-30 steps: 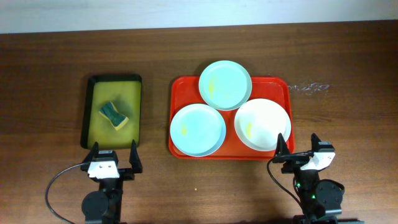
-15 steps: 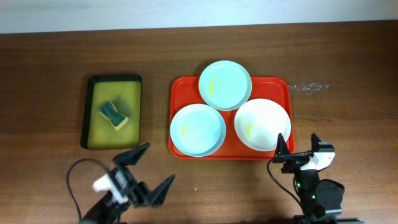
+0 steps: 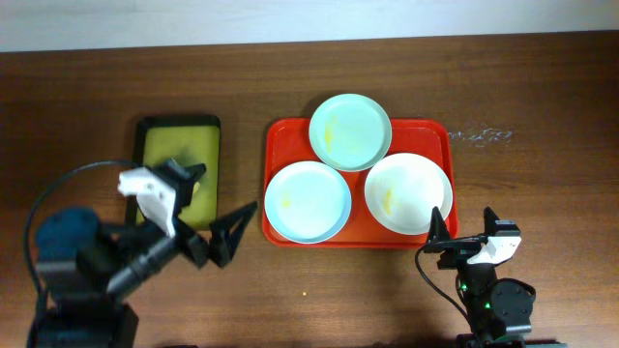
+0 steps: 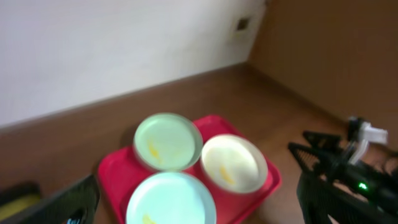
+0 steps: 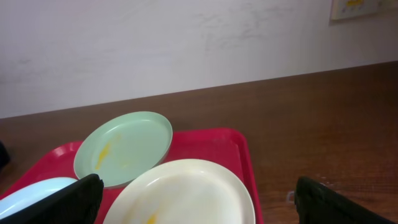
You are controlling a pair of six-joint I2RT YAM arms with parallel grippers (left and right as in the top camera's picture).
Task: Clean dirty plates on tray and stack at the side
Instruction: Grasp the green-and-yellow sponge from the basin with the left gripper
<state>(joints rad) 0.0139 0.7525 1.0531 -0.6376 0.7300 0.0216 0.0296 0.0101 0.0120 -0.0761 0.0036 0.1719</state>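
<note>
Three plates lie on the red tray (image 3: 279,135): a mint one at the back (image 3: 350,132), a pale blue one at the front left (image 3: 308,201) and a white one at the front right (image 3: 407,193), each with yellow smears. My left gripper (image 3: 215,203) is open and empty, raised between the yellow-green tray and the red tray, and faces the plates. In the left wrist view the gripper (image 4: 199,205) looks over the pale blue plate (image 4: 171,199). My right gripper (image 3: 462,232) is open and empty just in front of the white plate (image 5: 186,190).
A black-rimmed yellow-green tray (image 3: 208,135) stands left of the red tray; my left arm covers part of it, and whatever lies in it is hidden. The right arm (image 4: 354,168) shows in the left wrist view. Bare wood lies right of the red tray.
My left arm has lifted from the table's front edge and swung back and right, over the yellow-green tray, turning toward the red tray. The right arm and plates have not moved.
</note>
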